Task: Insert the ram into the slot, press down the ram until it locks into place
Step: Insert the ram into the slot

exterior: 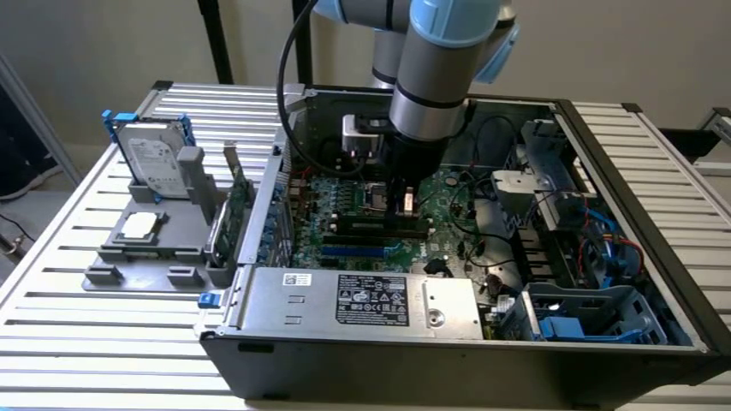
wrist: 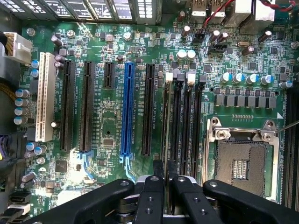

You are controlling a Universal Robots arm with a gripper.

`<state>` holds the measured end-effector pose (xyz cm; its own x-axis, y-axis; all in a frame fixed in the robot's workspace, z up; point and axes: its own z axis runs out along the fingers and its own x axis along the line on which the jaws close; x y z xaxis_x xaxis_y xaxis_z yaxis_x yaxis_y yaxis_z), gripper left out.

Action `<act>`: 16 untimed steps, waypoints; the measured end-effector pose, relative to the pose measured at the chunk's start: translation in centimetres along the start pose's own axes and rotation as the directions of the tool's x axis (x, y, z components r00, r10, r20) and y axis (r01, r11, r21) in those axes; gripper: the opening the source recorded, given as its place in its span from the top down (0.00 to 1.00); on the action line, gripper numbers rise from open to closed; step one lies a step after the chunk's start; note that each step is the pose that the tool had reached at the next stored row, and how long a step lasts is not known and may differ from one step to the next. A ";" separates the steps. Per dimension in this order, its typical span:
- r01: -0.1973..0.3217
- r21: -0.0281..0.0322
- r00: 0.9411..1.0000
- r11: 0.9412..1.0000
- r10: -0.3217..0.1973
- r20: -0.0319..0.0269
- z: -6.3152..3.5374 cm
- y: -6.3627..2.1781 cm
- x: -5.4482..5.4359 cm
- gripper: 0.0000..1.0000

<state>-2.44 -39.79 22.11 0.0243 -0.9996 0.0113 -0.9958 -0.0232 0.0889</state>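
1. The tool (wrist: pixel 164 185) hangs low inside the case (exterior: pixel 457 364), over the motherboard (wrist: pixel 107 154). Its fingers (wrist: pixel 150 200) are drawn close together, clamping the ram (wrist: pixel 164 156), which appears edge-on as a thin strip.
2. In the exterior view the ram (exterior: pixel 406 202) hangs below the tool (exterior: pixel 406 214), above the board's middle.
3. The ram runs along the slot (wrist: pixel 168 100), the outermost of the parallel black sockets, on the side away from the CPU socket (wrist: pixel 240 163) and towards the blue slot (wrist: pixel 127 107).
4. Judging by this, the insertion step is in hand. I cannot tell whether the ram's edge has entered the slot, and nothing shows it locked.
5. Seating it would call for the stick to stay upright and parallel to the slot. Straight, even downward pressure would then be needed until the end latches close, since a tilt could jam it.
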 end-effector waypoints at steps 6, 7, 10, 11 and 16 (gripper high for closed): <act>0.000 0.000 1.000 1.000 0.000 -0.005 0.09 -0.01 0.0 0.85; 0.000 0.000 1.000 1.000 0.000 -0.005 0.10 0.00 0.0 0.85; 0.000 0.000 1.000 1.000 0.000 -0.004 -0.65 0.06 0.0 0.78; -0.001 -0.001 1.000 1.000 0.001 -0.004 -1.09 0.10 0.0 0.78; 0.000 -0.001 1.000 1.000 0.000 -0.004 -2.99 0.33 0.0 0.81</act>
<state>-2.51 -39.79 25.12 0.0243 -0.9996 0.0155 -0.9957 -0.0228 0.0896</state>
